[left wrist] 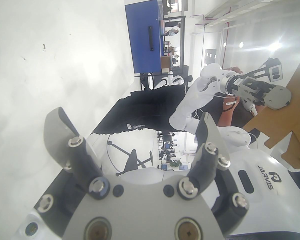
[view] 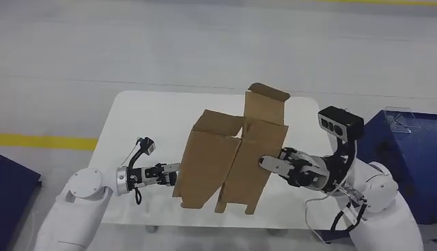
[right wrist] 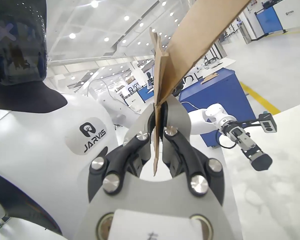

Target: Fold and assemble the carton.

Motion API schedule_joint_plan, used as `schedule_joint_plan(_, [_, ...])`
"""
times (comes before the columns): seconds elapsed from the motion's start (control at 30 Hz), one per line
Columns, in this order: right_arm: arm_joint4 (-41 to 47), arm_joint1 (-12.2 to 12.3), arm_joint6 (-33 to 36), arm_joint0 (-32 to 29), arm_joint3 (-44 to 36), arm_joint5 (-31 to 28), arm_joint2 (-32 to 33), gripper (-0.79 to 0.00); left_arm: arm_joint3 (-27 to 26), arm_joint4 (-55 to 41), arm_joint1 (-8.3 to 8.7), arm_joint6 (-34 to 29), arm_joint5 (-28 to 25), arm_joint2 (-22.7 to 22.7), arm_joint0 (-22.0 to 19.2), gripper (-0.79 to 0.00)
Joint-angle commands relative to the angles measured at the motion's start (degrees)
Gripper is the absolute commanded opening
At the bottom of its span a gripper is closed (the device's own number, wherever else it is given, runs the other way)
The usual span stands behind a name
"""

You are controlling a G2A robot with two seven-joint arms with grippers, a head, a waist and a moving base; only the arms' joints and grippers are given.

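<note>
The left claw (left wrist: pixel 131 118) is spread apart with nothing between its fingers, well below the carton (view: pixel 232 162). The carton is held upright over the table (view: pixel 136 128), half opened, its top flaps unfolded. The right claw (right wrist: pixel 160 112) is clamped on a side panel's edge. Squaring the carton is judged to be in hand. Next, a grip on the free side would be needed before the flaps can be folded.

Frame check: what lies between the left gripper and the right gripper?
The carton, as the top view shows. The right gripper is shut on one side of it; the open left gripper sits well below it.
</note>
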Motion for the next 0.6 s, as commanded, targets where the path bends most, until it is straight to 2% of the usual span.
schedule_joint_plan(0.0, [6.91, -0.03, -1.54, -0.37, -1.33, 2.41, 0.61, -0.785, 0.0, 0.0, 0.0, 0.0, 0.0, 0.0, 0.0, 0.0])
schedule_joint_plan(0.1, [14.6, 0.01, -4.05, -0.18, -1.4, 7.79, 2.95, -0.785, 0.0, 0.0, 0.0, 0.0, 0.0, 0.0, 0.0, 0.0])
schedule_joint_plan(0.2, [26.46, -0.03, -5.79, -0.57, -1.93, 16.61, 3.63, -0.785, 0.0, 0.0, 0.0, 0.0, 0.0, 0.0, 0.0, 0.0])
schedule_joint_plan(0.3, [42.24, -0.04, -9.56, -1.23, -2.07, 31.01, 4.08, -0.785, 0.0, 0.0, 0.0, 0.0, 0.0, 0.0, 0.0, 0.0])
schedule_joint_plan(0.37, [50.02, 0.18, -13.85, -1.75, -1.48, 42.91, 4.27, -0.785, 0.0, 0.0, 0.0, 0.0, 0.0, 0.0, 0.0, 0.0])
schedule_joint_plan(0.5, [66.1, 0.37, -20.3, -3.54, -2.31, 61.27, 2.83, -0.785, 0.0, 0.0, 0.0, 0.0, 0.0, 0.0, 0.0, 0.0])
schedule_joint_plan(0.57, [75.84, 0.42, -25.15, -5.13, -2.31, 68.04, 1.95, -0.785, 0.0, 0.0, 0.0, 0.0, 0.0, 0.0, 0.0, 0.0])
